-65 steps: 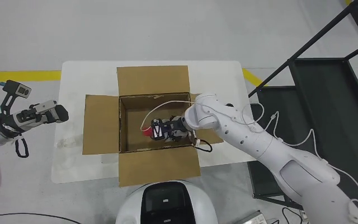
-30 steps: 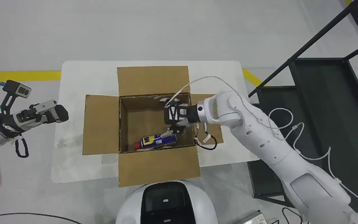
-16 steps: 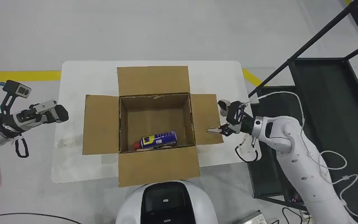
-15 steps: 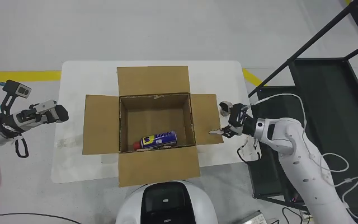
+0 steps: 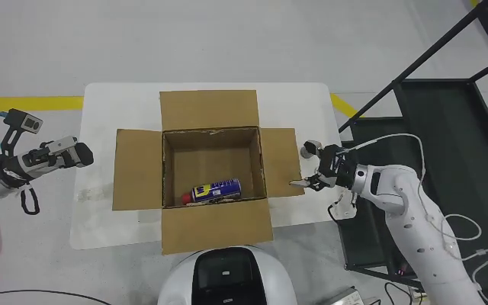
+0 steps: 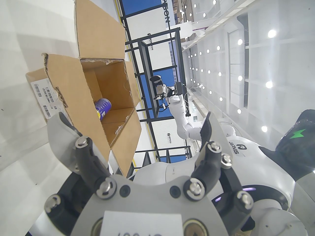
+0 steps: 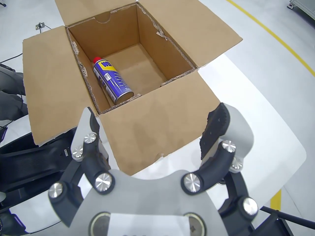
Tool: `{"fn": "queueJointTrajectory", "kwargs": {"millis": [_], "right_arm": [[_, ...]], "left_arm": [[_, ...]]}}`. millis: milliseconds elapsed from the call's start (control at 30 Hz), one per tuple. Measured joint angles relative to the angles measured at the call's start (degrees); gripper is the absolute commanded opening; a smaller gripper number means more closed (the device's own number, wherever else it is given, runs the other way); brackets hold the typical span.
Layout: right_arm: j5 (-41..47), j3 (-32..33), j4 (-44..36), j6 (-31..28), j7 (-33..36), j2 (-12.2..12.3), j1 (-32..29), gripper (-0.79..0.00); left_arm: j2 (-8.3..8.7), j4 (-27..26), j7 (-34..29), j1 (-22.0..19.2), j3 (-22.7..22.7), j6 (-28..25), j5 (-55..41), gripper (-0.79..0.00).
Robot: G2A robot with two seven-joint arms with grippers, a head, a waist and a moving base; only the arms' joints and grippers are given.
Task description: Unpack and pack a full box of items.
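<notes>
Hovering released and empty over the box (image 5: 213, 162) flap (image 5: 280, 156) near the counter's (image 5: 99, 114) right edge, the right tool (image 5: 303, 163) has drawn back from the spray can (image 5: 213, 190) lying along the box's robot-side wall.

top: overhead, looking down | left wrist: low beside box (image 6: 66, 92) | right wrist: close above it | shared: box

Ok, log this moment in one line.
box: open, on table | can: lying inside, by near wall | right gripper: open, empty, at right flap | left gripper: open, empty, left of table
</notes>
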Motion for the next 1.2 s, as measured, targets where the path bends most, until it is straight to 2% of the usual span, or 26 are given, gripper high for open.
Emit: {"fn": "queueJointTrajectory", "kwargs": {"millis": [167,433,700,1067,1200], "right_arm": [[0.6,2.6,5.0,5.6,2.9,0.2,0.3,0.0],[-1.7,5.7,17.6,6.6,4.5,0.8,1.1,0.0],[-7.4,-1.0,27.6,5.2,5.0,0.3,5.8,0.0],[-8.5,-8.9,39.4,11.0,2.0,-1.6,14.0,0.0],[-9.4,-10.6,41.9,11.9,1.2,-2.0,15.4,-0.105]], "left_arm": [[0.0,0.0,0.0,0.0,0.0,0.0,0.0,0.0],[0.0,0.0,0.0,0.0,0.0,0.0,0.0,0.0],[0.0,0.0,0.0,0.0,0.0,0.0,0.0,0.0],[0.0,0.0,0.0,0.0,0.0,0.0,0.0,0.0],[0.0,0.0,0.0,0.0,0.0,0.0,0.0,0.0]]}}
